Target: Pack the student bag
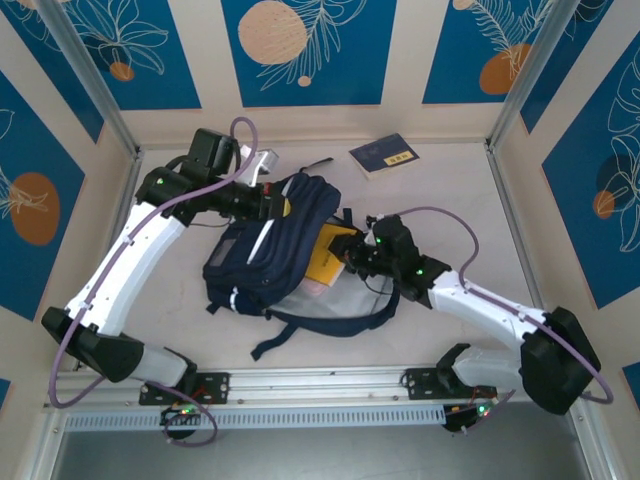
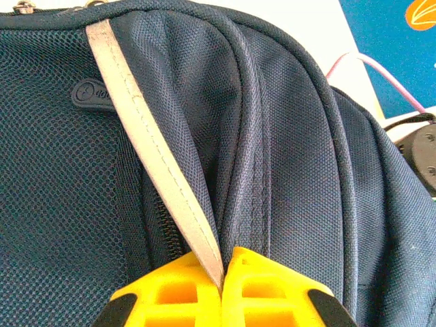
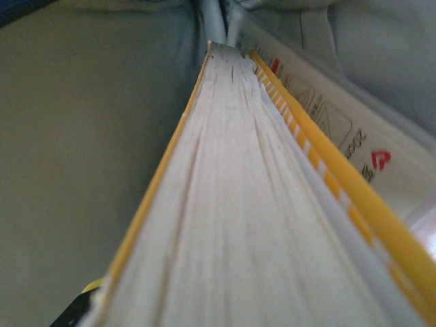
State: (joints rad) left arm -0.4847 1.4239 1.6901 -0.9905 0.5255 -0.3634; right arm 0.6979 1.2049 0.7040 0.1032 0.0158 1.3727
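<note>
- Two arm bases sit bolted to the metal rail at the near edge of the table.
- Just beyond the rail, a dark shoulder strap of the student bag lies in a loop on the table top.
- We see the right gripper reach in from the right to the bag's open mouth, clamped on a yellow book that sits partly inside.
- From the right wrist we look along that book's pale page edge, which runs straight away between yellow covers into the grey lining. A corner of one of the fingers shows at the lower left, against the cover.
- Just right of the book, inside the bag, lies a second, pale item with red print; we cannot tell what it is.
- Lying flat in the middle of the table, a little left of centre, the bag has its navy front up and its mouth turned to the right.
- At the bag's far left end we find the left gripper. From its wrist, the yellow fingertips are pressed together, pinching a fold of navy fabric and the end of a pale stripe.
- Farthest off, a blue booklet lies well apart from the bag, near the far wall.
</note>
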